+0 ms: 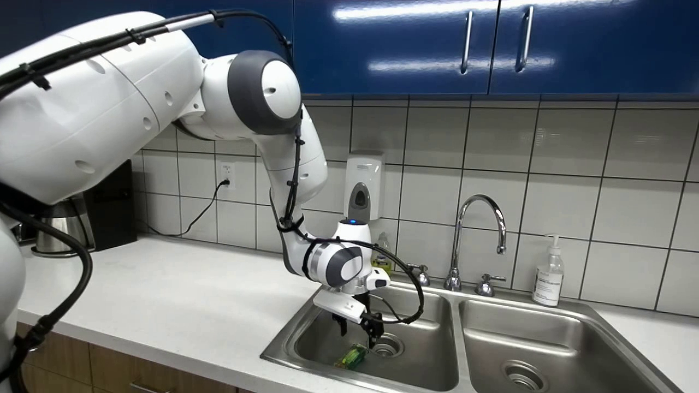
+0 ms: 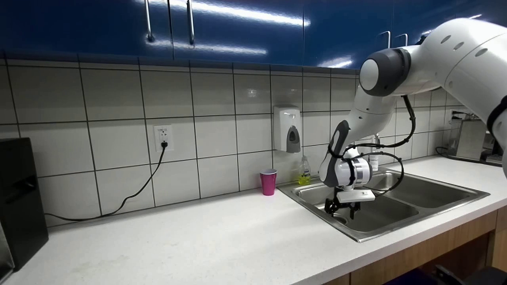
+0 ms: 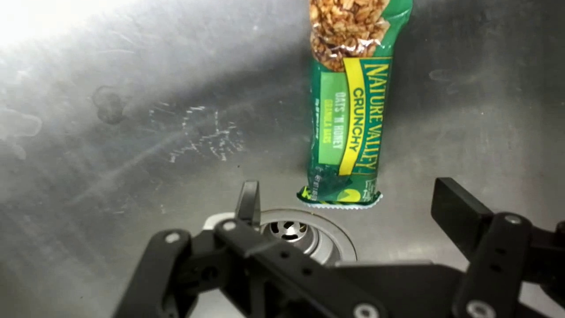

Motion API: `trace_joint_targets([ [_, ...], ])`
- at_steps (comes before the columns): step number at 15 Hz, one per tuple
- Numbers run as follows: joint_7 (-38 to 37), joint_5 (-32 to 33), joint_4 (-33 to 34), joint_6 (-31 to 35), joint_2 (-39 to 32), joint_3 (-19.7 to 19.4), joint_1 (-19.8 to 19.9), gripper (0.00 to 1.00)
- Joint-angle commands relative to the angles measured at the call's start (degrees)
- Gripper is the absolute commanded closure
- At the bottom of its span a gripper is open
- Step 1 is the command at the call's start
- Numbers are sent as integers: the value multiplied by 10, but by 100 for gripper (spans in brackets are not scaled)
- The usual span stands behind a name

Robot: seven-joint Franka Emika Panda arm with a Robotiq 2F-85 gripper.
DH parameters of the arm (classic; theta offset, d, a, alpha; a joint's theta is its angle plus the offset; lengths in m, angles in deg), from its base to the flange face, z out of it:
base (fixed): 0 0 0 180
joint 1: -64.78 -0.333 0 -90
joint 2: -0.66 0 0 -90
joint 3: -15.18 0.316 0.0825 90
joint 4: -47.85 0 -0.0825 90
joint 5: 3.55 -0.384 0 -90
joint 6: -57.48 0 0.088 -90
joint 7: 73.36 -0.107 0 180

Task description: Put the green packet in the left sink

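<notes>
The green packet (image 1: 352, 356) lies flat on the floor of the left sink (image 1: 420, 341), beside its round drain. In the wrist view the packet (image 3: 348, 115) is a green granola bar wrapper, its near end close to the drain and its far end cut off by the frame. My gripper (image 1: 357, 334) is lowered into the left sink, above the packet's drain end. In the wrist view the gripper's fingers (image 3: 346, 183) are wide apart with nothing between them. The gripper (image 2: 340, 211) also shows open in an exterior view, where the packet is hidden.
The right basin (image 1: 519, 338) adjoins, past a steel divider. A faucet (image 1: 464, 234) stands behind the sinks. A pump bottle (image 1: 549, 275) stands at the back right. A pink cup (image 2: 268, 183) and a yellow soap bottle (image 2: 304, 172) stand by the wall. A dispenser (image 1: 363, 185) hangs above.
</notes>
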Motion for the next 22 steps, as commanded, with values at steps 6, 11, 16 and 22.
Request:
trace_joint_targets([
  [6, -47, 45, -160, 6, 171, -55, -49, 0],
  [11, -97, 112, -258, -2, 308, -106, -110, 0],
  [16, -175, 201, -335, -23, 440, -109, -148, 0],
  [22, -188, 193, -416, -40, 574, -2, -143, 0],
])
